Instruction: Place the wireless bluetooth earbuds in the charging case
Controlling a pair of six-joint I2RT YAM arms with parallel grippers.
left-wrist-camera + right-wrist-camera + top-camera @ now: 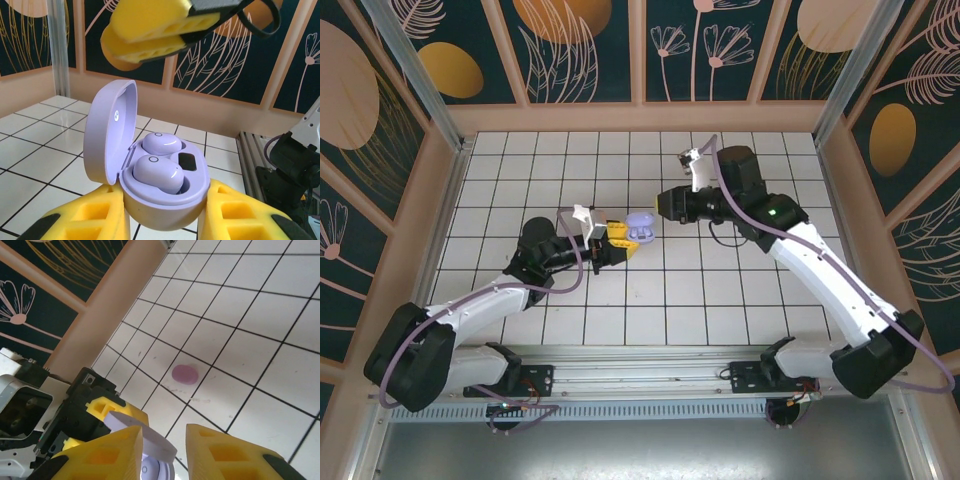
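Status as I see it: L claw [162,220] gripping charging case [165,202] by its base, lid [107,130] up, both earbuds [157,172] seated inside; R claw [164,435] slightly apart, empty, just over lid.

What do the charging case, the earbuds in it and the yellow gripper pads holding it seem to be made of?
The charging case: likely moulded plastic, satin lilac, with soft highlights on the lid. The earbuds: probably glossier plastic, with sharper glints. The pads of the left gripper: seemingly matte yellow plastic, perhaps printed, with open cells in the faces.
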